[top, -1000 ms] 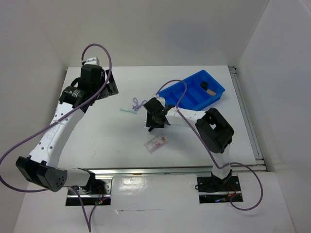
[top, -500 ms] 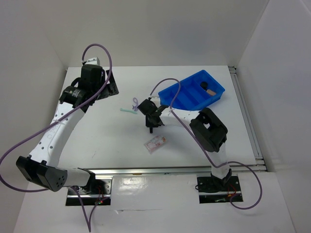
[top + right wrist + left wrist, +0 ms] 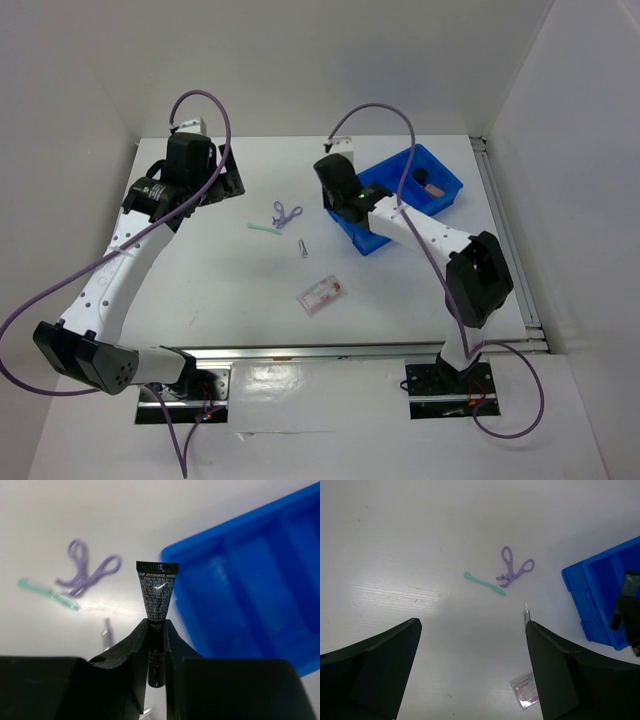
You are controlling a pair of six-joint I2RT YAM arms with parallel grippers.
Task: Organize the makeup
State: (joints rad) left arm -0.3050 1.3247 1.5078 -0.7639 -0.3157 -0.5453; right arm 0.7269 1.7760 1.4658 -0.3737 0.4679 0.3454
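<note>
Right gripper (image 3: pixel 156 630): jaws closed on the narrow lower end of the slim black tube (image 3: pixel 157 592). The tube stands upright and widens to a flat crimped top edge, with fine pale print on its face. It is held above the left end of the blue bin (image 3: pixel 385 228).

Left gripper (image 3: pixel 472 625): jaws wide apart, nothing between them, above the far left of the table (image 3: pixel 220 290).

On the table lie the purple looped piece (image 3: pixel 514 570), the mint-green stick (image 3: pixel 485 583) just beside it, and the clear pinkish packet (image 3: pixel 321 295) nearer the arm bases. The tan cylinder with black end (image 3: pixel 432 185) lies in the bin's far compartment.

The table surface is matte white with faint streaks. Plain white walls enclose it on three sides
</note>
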